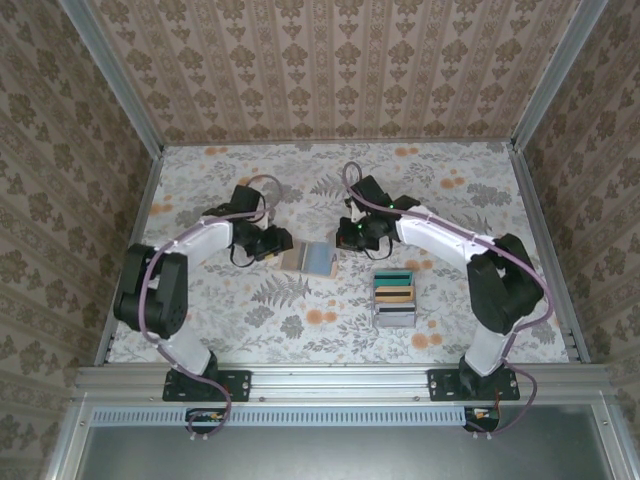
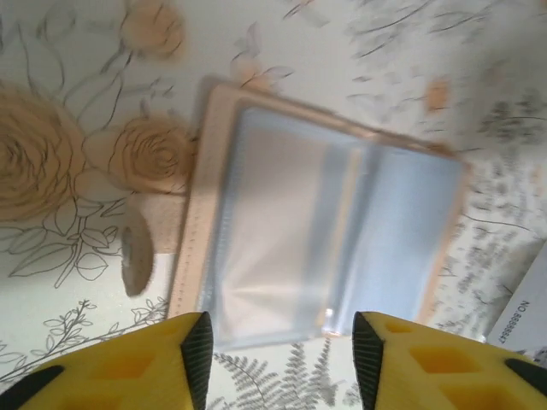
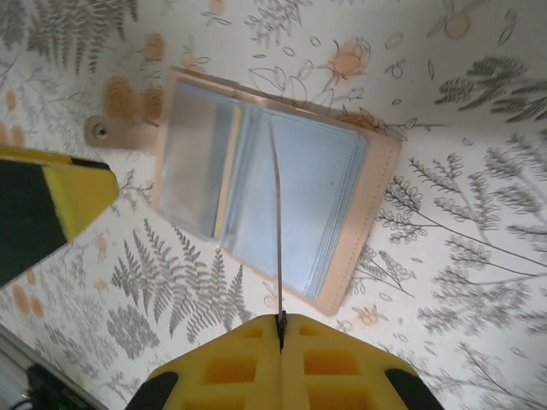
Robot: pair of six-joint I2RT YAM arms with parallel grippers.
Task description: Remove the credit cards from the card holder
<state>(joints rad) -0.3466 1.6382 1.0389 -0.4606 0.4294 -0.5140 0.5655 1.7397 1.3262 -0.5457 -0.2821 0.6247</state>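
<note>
Your right claw [image 1: 350,237] is pinched shut on a thin card [image 3: 275,222], held edge-on over the open holder [image 1: 316,261]. Your left claw [image 1: 277,243] stands with its jaws apart at the holder's left edge.

The holder lies flat and spread on the flowered counter [image 1: 250,310], between the two claws, with its tan rim outward and its grey-blue lining up.

From the right wrist, you see the card as a dark line. It runs from the closed fingertips up across the holder's lining, just beside the fold. Its colour cannot be told from that angle, nor whether its far edge touches the lining or hangs clear.

From the left wrist, the yellow fingers [image 2: 195,350] frame the holder's near edge with nothing between them. You cannot tell whether they touch its rim.

The holder's strap tab [image 3: 107,131], with its snap end bent up off the counter, sticks out from the side toward the left claw.

A box [image 1: 393,300] sits on the counter just right of the holder and nearer the arm bases. A teal band and a yellow band show at its end nearest the holder.
</note>
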